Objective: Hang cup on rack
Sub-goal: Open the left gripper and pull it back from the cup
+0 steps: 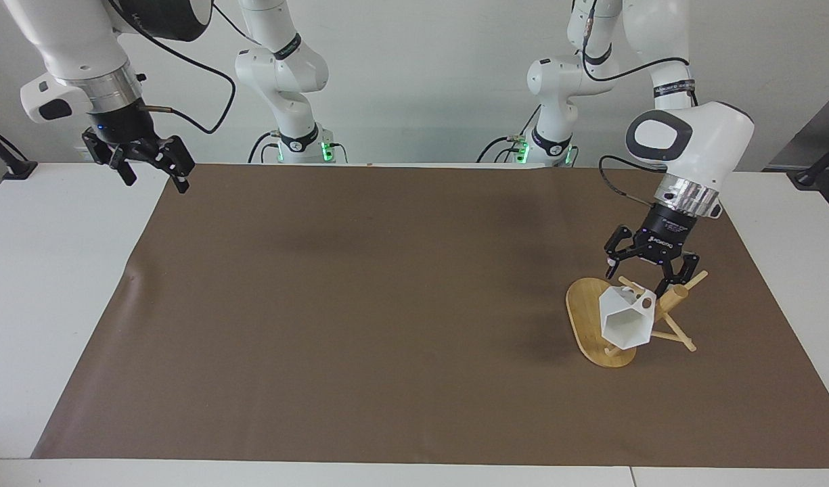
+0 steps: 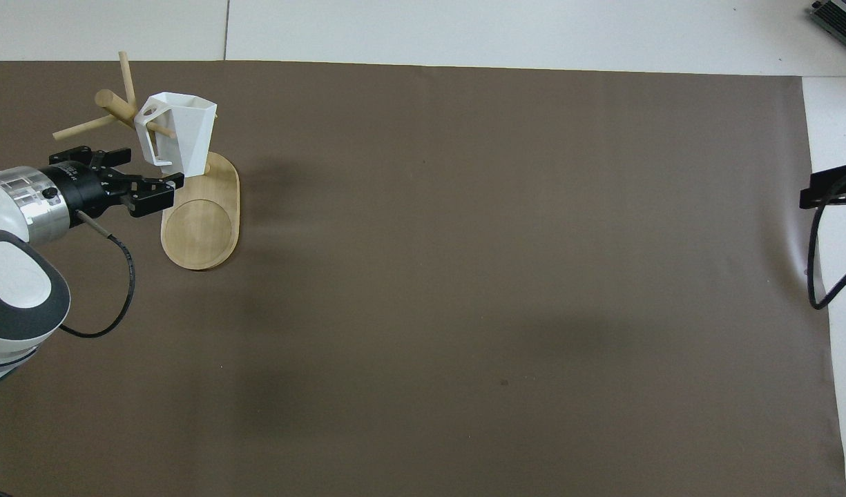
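The white faceted cup [image 1: 627,323] [image 2: 181,134] hangs by its pierced handle on a thin peg of the bamboo rack [image 1: 583,318] [image 2: 202,235], tilted with its mouth turned away from the robots. The rack stands at the left arm's end of the table. My left gripper [image 1: 647,274] [image 2: 150,172] hovers just above the cup and the rack's post, open, with a gap between its fingers and the cup. Over the table's edge at the right arm's end, my right gripper [image 1: 155,177] [image 2: 833,188] waits high up, open and holding nothing.
A brown mat [image 1: 360,304] covers most of the white table [image 1: 49,270]. Other pegs of the rack stick out sideways from the post near the cup. A black cable loops down from each wrist.
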Available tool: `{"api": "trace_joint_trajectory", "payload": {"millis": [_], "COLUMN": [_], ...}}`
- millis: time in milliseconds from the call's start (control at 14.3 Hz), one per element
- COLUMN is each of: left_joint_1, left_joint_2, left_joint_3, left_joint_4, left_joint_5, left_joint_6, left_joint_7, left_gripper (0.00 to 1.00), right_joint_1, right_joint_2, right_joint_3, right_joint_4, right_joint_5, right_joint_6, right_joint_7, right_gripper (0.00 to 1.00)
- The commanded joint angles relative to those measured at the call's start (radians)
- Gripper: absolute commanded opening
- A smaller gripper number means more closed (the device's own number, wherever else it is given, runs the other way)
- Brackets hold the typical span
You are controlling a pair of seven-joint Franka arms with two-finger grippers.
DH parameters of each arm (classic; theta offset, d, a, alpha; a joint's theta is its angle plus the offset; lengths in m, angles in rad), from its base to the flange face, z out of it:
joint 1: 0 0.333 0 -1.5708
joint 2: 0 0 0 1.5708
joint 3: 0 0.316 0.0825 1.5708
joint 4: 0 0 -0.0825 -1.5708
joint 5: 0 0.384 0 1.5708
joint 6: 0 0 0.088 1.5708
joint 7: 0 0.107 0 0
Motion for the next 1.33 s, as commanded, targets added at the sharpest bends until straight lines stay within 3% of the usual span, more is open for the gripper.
{"api": "trace_joint_trajectory", "payload": {"millis": [0, 349, 699, 978, 1258], "left_joint_1": [0.011, 0.069, 0.071, 0.075, 0.121], "left_joint_2": [0.009, -0.026, -0.123, -0.169, -0.172], "left_joint_3": [0.007, 0.005, 0.004, 0.007, 0.015], "left_joint_4": [0.032, 0.099, 0.103, 0.132, 0.236], "left_joint_5": [0.064, 0.347, 0.519, 0.560, 0.559], "left_joint_6": [-0.079, -0.370, -0.534, -0.636, -0.767], "left_joint_7": [-0.021, -0.020, 0.032, 0.272, 0.685], "left_gripper": [1.00, 1.00, 1.00, 1.00, 1.00], "right_joint_1": [-0.020, -0.017, -0.017, -0.017, -0.015], "right_joint_2": [-0.034, -0.032, -0.032, -0.034, -0.034], "right_joint_3": [0.017, 0.013, 0.008, 0.008, 0.008], "right_joint_4": [-0.045, -0.045, -0.045, -0.045, -0.046], "right_joint_5": [0.019, 0.019, 0.019, 0.019, 0.019], "right_joint_6": [0.016, 0.015, 0.008, 0.004, -0.008], "right_joint_7": [0.015, 0.017, 0.017, 0.015, 0.009], "right_gripper": [1.00, 1.00, 1.00, 1.00, 1.00]}}
